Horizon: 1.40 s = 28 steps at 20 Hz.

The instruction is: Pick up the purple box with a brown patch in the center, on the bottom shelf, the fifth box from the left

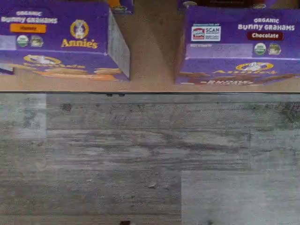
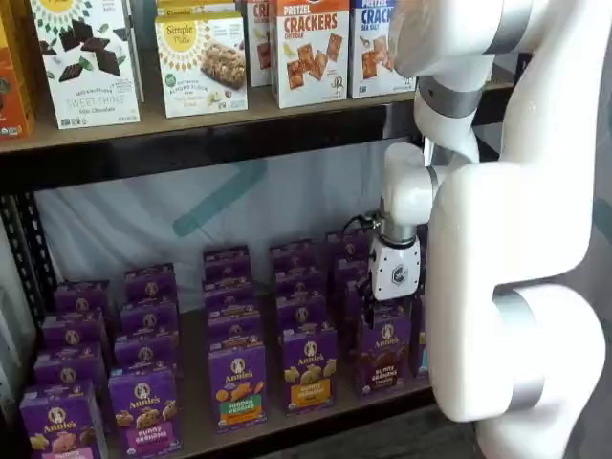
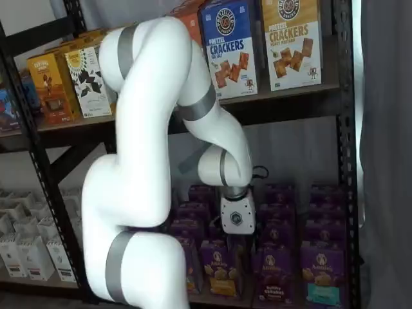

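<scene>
purple box (image 2: 385, 355) front row, bottom shelf (image 2: 287, 426)

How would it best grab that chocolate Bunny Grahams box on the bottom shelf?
Probably from above and the front. The purple box stands upright at the front edge of the bottom shelf, its top free. Gaps show beside it, so fingers could pinch its two narrow sides near the top. The gripper hangs just above it.

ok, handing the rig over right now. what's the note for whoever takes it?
Pincer: hangs close above the front row and holds nothing. It is fully open.
Purple box: upright at the front of the bottom shelf, next to the honey box, not yet gripped.
Done: approach only.
Left: line up on the purple box, close on it, lift it out.
</scene>
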Available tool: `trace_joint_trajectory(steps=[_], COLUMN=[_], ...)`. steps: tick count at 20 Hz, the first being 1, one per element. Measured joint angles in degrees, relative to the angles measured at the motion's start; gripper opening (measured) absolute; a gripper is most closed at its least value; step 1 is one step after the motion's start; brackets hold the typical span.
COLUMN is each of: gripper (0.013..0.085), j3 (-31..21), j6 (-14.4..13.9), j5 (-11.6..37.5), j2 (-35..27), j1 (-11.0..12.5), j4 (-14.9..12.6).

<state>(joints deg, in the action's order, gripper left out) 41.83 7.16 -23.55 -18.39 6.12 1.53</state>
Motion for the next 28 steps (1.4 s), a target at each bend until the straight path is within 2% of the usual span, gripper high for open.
trace_joint_trajectory(steps=[9, 13, 17, 28], gripper=[0.085, 0.085, 0.085, 0.085], j3=[4.4, 8.2, 11.9, 21.9], j6=[3.7, 4.9, 5.2, 9.0], j5=[2.3, 3.1, 3.1, 0.7], j2=[-6.4, -10.6, -13.8, -21.0], j1=[1.9, 2.5, 3.1, 5.1], j4=[1.8, 2.4, 2.2, 4.2])
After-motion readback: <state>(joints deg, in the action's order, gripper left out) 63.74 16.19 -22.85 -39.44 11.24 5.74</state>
